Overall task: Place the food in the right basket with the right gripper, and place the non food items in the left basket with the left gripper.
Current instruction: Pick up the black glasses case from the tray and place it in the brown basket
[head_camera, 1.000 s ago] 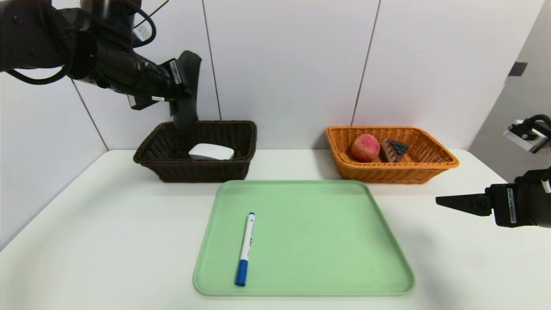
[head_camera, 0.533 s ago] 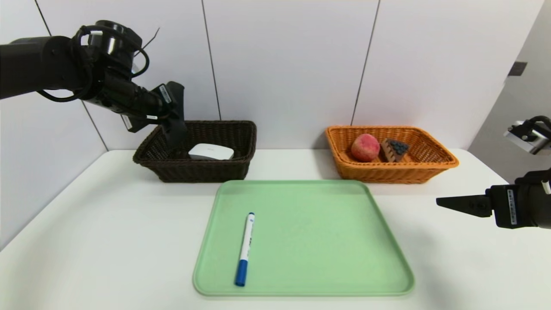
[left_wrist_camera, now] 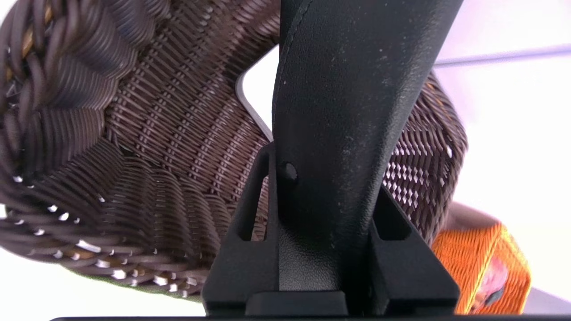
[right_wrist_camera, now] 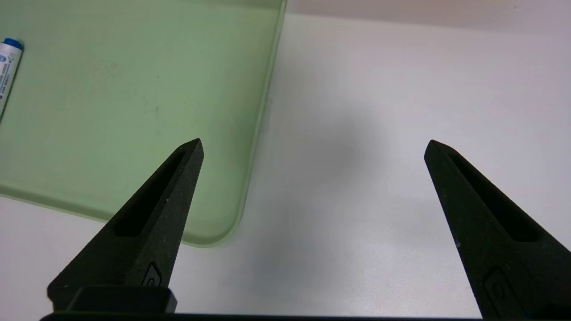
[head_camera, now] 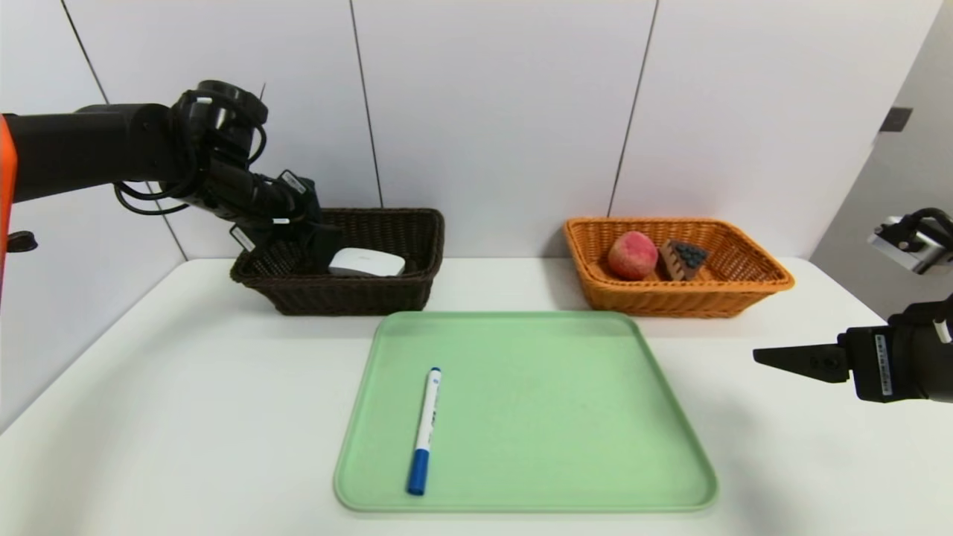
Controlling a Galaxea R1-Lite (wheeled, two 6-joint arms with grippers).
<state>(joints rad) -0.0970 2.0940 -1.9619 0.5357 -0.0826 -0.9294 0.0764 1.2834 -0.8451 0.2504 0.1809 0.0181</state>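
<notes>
Pouch (left_wrist_camera: 348, 111): black, soft, grained like leather, being gripped by the left pincer (left_wrist_camera: 328, 196), whose fingers are closing narrowly on it inside the brown basket (head_camera: 350, 294).
Case (head_camera: 366, 262): flat, white, rounded corners, lying in the brown basket just beside the pouch.
Pen (head_camera: 424, 431): slim white barrel, blue cap, lying on the green tray (head_camera: 655, 476), not yet sorted.
Food: round pink-red peach (head_camera: 632, 254) and striped cake slice (head_camera: 683, 259) sitting in the orange basket (head_camera: 670, 301).
Right pincer (right_wrist_camera: 312, 145): hanging wide and empty over the worktop (head_camera: 186, 417) beside the tray.
Baskets: both woven wicker with flared sides, the weave ridged and open in places.
Risk: limp pouch may be draping over the rim or catching on the weave when let go; a pincer finger could also be snagging the wicker and dragging the light basket.
Risk: pen is smooth and round, likely rolling on the slick tray under a careless pinch.
</notes>
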